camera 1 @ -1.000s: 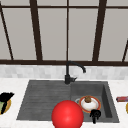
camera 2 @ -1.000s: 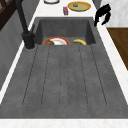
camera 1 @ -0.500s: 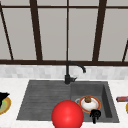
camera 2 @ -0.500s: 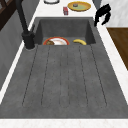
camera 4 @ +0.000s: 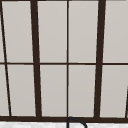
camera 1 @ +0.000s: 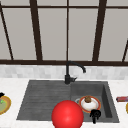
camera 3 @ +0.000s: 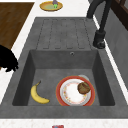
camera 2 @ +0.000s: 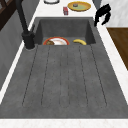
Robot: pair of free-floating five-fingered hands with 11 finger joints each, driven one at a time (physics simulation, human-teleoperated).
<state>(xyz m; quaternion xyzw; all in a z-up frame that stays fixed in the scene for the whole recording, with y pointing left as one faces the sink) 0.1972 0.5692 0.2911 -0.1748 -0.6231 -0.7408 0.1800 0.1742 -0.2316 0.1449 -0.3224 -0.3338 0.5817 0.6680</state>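
Banana [camera 3: 38,94] & plate [camera 3: 75,93] in basin; right robot hand [camera 2: 102,14] curled, grasping nothing, above front rim.

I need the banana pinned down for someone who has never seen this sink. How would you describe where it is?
Start at the dark sink basin, right of the ribbed drainboard. On its floor lies the banana, beside the red-rimmed plate, on the front-edge side. It is the one yellow, curved thing there.
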